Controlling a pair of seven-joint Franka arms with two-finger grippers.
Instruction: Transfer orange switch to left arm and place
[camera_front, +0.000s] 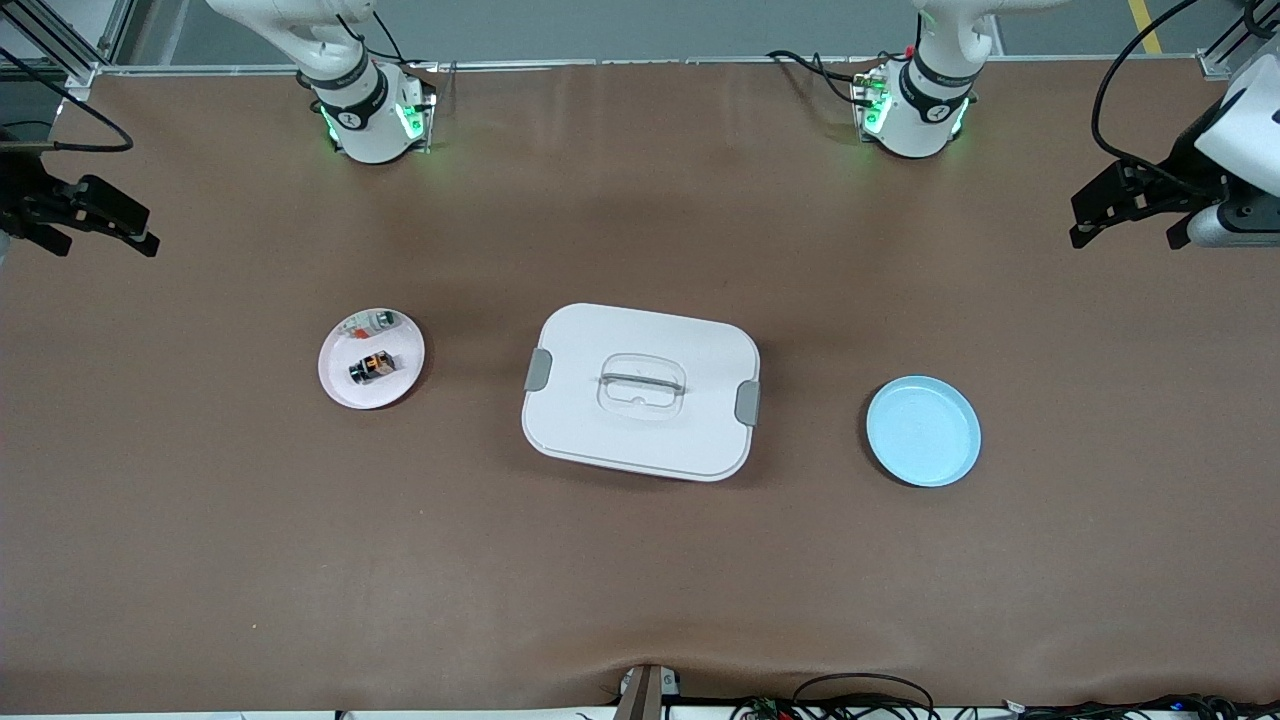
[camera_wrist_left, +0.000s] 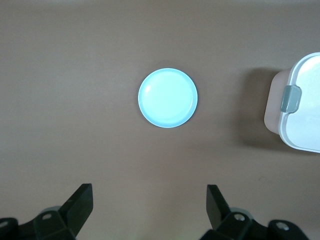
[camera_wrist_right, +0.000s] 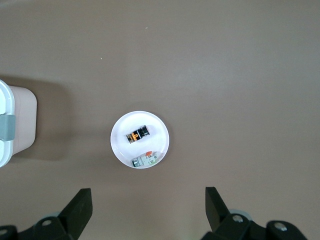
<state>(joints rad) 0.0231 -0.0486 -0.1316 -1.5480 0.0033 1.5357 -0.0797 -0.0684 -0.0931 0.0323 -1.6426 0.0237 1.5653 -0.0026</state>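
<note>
right end effector, fingers apart, should drop squarely onto the orange switch, at the white plate's 6 o'clock; left end effector waits, apart.

Right wrist view: pale pink plate on brown table. On the plate, the orange switch (black body, orange face up) lies just beside a clear-silvery part, not touching it. Box is cut by the frame edge, one grey latch showing. Right gripper hangs high over the table, fingers spread wide.
</note>
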